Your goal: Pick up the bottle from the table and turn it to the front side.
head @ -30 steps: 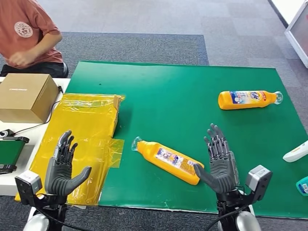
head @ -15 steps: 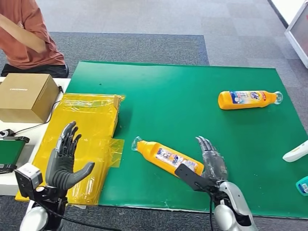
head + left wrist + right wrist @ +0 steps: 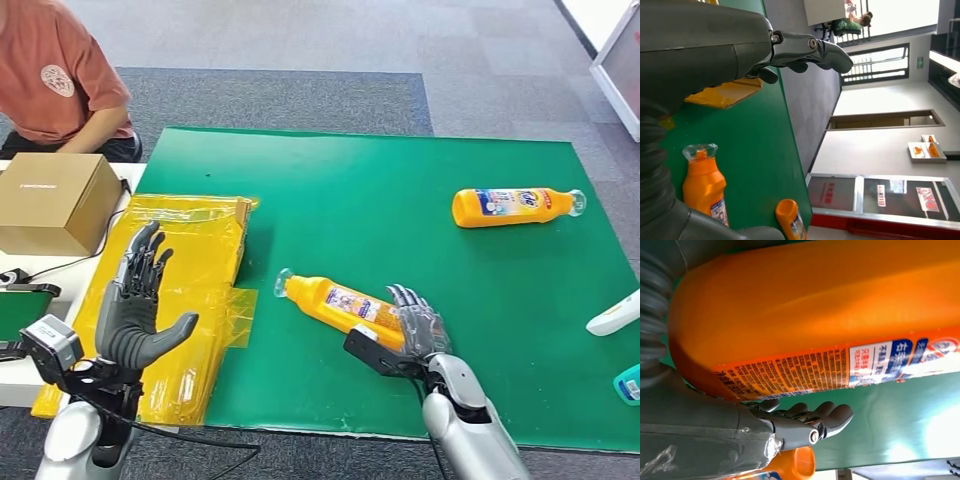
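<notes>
The right hand point(image 3: 411, 335) cups the base end of the orange bottle point(image 3: 340, 304), thumb on the near side and fingers on the far side; whether they have clamped on it cannot be told. The bottle lies on its side low in the centre of the green mat point(image 3: 377, 200), clear cap pointing left, its printed label too small to read. The left hand point(image 3: 140, 305) hovers open at lower left over crinkled yellow plastic point(image 3: 192, 245). A second orange bottle point(image 3: 517, 206) lies at upper right.
</notes>
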Tool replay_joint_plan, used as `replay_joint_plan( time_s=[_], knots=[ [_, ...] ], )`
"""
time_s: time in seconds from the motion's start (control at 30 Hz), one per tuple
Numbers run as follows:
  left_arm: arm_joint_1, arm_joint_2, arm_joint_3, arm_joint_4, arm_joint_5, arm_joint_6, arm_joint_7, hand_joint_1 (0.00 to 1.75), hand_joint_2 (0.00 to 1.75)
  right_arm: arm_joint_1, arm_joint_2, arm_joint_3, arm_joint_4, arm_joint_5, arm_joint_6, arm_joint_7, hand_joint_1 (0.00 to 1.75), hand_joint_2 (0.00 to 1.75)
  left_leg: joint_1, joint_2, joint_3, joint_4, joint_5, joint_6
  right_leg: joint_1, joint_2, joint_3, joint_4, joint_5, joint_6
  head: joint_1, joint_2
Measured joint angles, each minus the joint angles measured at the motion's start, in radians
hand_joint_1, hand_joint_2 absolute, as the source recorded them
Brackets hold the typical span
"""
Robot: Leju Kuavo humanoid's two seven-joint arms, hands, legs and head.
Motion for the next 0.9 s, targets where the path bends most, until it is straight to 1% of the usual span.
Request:
replay_joint_plan(
  time_s=[0.07,0.2,0.43,0.53,0.7,0.8,0.83,0.9],
  knots=[
    [-0.003,-0.001,-0.002,0.000,0.001,-0.002,0.000,0.00,1.75,-0.027,0.008,0.001,0.041,0.004,-0.001,-0.006,0.00,1.75,0.000,0.000,0.001,0.000,0.000,0.000,0.000,0.000,0.001,0.000,0.000,0.000,0.000,0.000],
    [-0.006,-0.002,-0.003,0.000,0.005,-0.006,-0.001,0.00,1.75,-0.063,0.022,0.002,0.103,-0.007,-0.009,-0.033,1.75,1.75,0.000,0.000,0.004,0.000,0.000,0.000,0.000,0.000,0.003,0.000,0.001,-0.001,0.000,0.000],
    [-0.003,-0.002,-0.003,0.000,0.012,-0.010,-0.003,0.00,1.75,-0.075,0.033,-0.001,0.123,-0.055,-0.022,-0.067,1.75,1.75,0.000,0.000,0.004,0.000,0.001,0.000,0.000,0.000,0.003,0.000,0.002,0.000,0.000,0.000],
    [0.004,-0.004,-0.003,0.000,0.014,-0.008,-0.004,0.00,1.75,-0.065,0.036,-0.012,0.112,-0.124,-0.030,-0.104,1.75,1.75,0.000,0.000,0.004,0.000,0.002,0.000,0.000,0.000,0.004,0.000,0.002,0.000,0.000,0.000],
    [0.023,-0.004,0.001,-0.001,0.022,0.005,-0.013,0.00,1.75,-0.009,0.047,-0.054,0.008,-0.364,0.008,-0.194,1.75,1.75,0.000,0.000,0.001,0.000,0.002,0.000,0.000,0.000,0.002,0.000,0.002,0.000,0.000,0.000],
    [0.028,-0.004,0.002,-0.001,0.026,0.008,-0.022,0.00,1.75,0.011,0.051,-0.080,-0.069,-0.497,0.037,-0.230,1.75,1.75,0.000,0.000,0.000,0.000,0.002,0.000,0.000,0.000,0.001,0.000,0.002,0.001,0.000,0.000],
    [0.029,-0.004,0.002,-0.001,0.029,0.010,-0.024,0.00,1.75,0.018,0.053,-0.088,-0.094,-0.550,0.044,-0.244,1.75,1.75,0.000,0.000,0.000,0.000,0.002,0.000,0.000,0.000,0.001,0.000,0.002,0.001,0.000,0.000],
    [0.029,-0.004,0.002,-0.001,0.036,0.020,-0.030,0.00,1.75,0.036,0.060,-0.110,-0.157,-0.699,0.064,-0.286,1.75,1.75,0.000,0.000,-0.001,0.000,0.002,0.000,0.000,0.000,0.000,0.000,0.002,0.001,0.000,0.000]
  ],
)
